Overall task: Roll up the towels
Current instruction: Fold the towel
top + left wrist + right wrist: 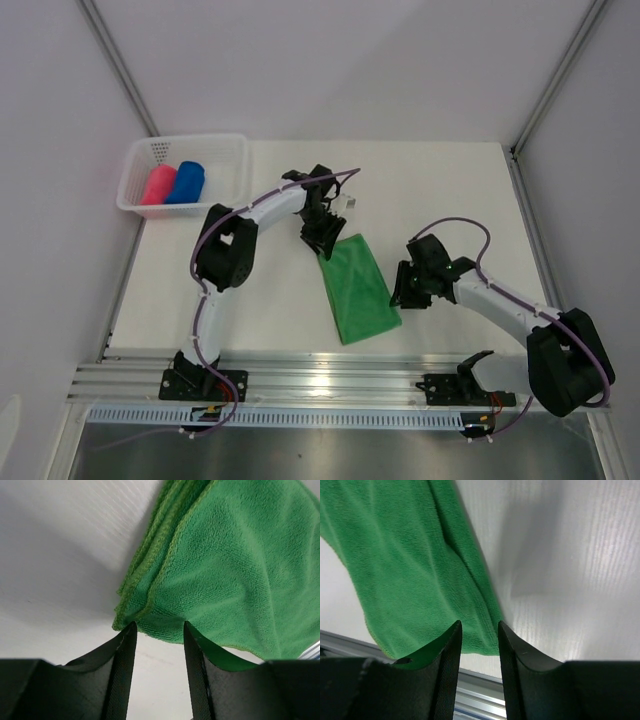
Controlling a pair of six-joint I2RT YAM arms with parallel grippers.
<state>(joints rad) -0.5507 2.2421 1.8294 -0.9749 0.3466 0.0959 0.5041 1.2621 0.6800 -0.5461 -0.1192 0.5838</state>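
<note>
The green towel (pixel 358 290) lies flat on the white table as a long folded strip, running from the middle toward the near edge. My left gripper (pixel 325 240) stands open at its far end; in the left wrist view the towel (pixel 235 570) has its layered edge right at the tips of the gripper (pixel 157 627), with bare table between the jaws. My right gripper (pixel 405 290) is open beside the strip's near right side; its wrist view shows the towel (pixel 405 570) with its corner just ahead of the gripper (pixel 479 625). A pink towel (pixel 157 186) and a blue towel (pixel 186 182) lie rolled in the basket.
The white mesh basket (pixel 190 140) stands at the table's far left corner. An aluminium rail (pixel 330 380) runs along the near edge, just past the green towel's near end, and shows below the right jaws as the rail (pixel 480 700). Grey walls close in both sides.
</note>
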